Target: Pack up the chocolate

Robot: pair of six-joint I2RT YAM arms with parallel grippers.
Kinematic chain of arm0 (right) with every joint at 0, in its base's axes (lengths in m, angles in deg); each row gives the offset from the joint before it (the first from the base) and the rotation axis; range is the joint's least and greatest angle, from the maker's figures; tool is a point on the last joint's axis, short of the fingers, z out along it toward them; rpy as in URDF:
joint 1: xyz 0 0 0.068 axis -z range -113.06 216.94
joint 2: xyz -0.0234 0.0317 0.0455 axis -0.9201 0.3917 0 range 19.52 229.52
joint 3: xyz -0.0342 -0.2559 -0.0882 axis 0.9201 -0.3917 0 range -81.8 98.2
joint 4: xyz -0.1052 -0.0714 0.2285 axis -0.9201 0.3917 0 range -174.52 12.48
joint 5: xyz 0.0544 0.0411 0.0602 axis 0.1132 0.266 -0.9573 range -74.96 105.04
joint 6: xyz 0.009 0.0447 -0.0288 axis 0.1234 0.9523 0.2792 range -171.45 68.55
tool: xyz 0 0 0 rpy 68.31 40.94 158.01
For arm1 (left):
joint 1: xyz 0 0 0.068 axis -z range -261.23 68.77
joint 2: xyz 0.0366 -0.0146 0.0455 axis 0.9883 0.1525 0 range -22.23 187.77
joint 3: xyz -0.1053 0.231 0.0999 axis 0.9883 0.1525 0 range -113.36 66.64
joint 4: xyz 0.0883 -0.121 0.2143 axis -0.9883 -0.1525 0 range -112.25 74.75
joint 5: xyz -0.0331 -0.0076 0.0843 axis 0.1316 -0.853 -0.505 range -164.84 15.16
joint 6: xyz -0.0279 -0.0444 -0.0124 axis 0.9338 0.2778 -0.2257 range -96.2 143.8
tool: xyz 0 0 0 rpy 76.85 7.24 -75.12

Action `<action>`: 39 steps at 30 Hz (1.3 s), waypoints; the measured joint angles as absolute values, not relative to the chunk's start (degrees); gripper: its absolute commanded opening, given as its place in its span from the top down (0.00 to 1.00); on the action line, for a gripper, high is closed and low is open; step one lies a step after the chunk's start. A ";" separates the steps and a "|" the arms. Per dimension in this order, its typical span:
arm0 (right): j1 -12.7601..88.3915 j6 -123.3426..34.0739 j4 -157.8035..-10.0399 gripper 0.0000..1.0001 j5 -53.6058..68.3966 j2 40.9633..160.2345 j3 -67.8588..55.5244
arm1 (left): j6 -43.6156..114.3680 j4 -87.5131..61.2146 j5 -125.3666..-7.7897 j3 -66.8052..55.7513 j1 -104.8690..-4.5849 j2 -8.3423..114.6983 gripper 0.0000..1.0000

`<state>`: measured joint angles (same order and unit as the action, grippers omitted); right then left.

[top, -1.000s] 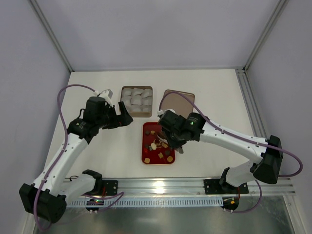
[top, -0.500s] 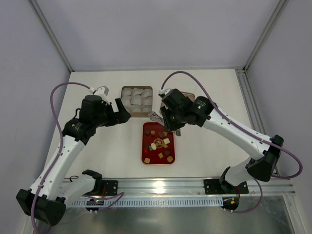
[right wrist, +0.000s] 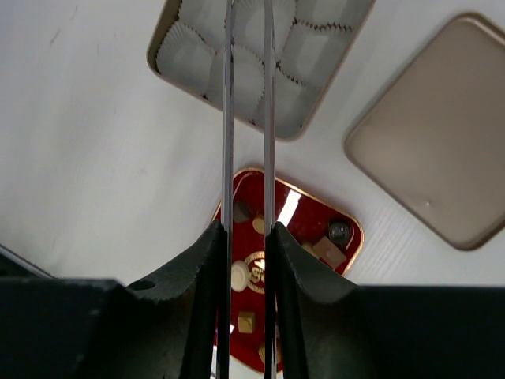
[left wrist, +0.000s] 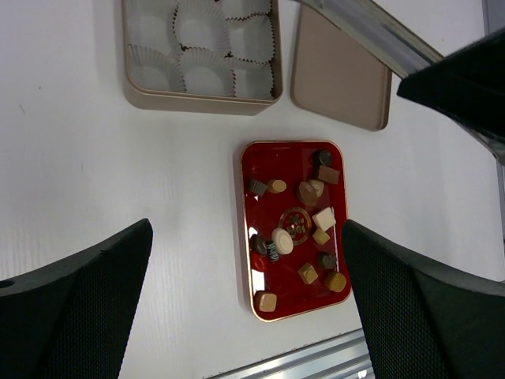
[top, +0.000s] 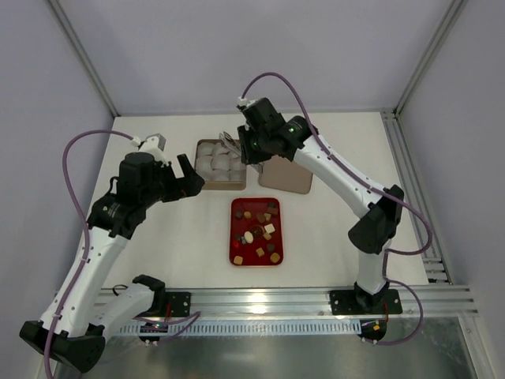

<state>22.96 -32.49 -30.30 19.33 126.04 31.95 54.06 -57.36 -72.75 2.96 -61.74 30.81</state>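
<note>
Several small chocolates, dark, tan and cream, lie on the red tray. They also show in the left wrist view and the right wrist view. My right gripper is shut on metal tongs. It holds them above the tan box of white paper cups. The tong tips are out of the right wrist view, so I cannot tell whether they hold a chocolate. My left gripper is open and empty, high above the table to the left of the box.
The box's flat tan lid lies right of the box, behind the tray. The box holds only paper cups in the part I see. A metal rail runs along the near edge.
My right gripper has risen from the red tray and swung back over the box with the tongs. My left gripper has drawn slightly left and stays open.
</note>
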 measured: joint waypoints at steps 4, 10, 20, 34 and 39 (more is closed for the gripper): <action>23.57 -33.08 -32.25 0.71 18.68 132.73 38.97 | 53.69 -58.52 -73.23 2.96 -61.72 30.22 0.00; 23.96 -33.12 -37.10 0.71 17.15 138.15 40.41 | 53.62 -59.37 -73.34 2.96 -61.72 29.69 0.00; 23.98 -31.81 -44.86 0.71 13.95 144.07 39.95 | 53.36 -59.98 -73.56 2.96 -61.72 29.65 0.00; 23.98 -30.30 -46.39 0.66 14.17 149.73 39.97 | 53.12 -60.46 -73.74 2.96 -61.72 29.23 0.00; 23.98 -30.19 -46.78 0.62 14.26 149.75 39.97 | 53.12 -60.60 -73.74 2.96 -61.72 29.23 0.00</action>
<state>23.98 -30.19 -46.78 14.26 149.75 39.97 53.12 -60.60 -73.74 2.96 -61.72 29.23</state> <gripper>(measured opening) 0.373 0.996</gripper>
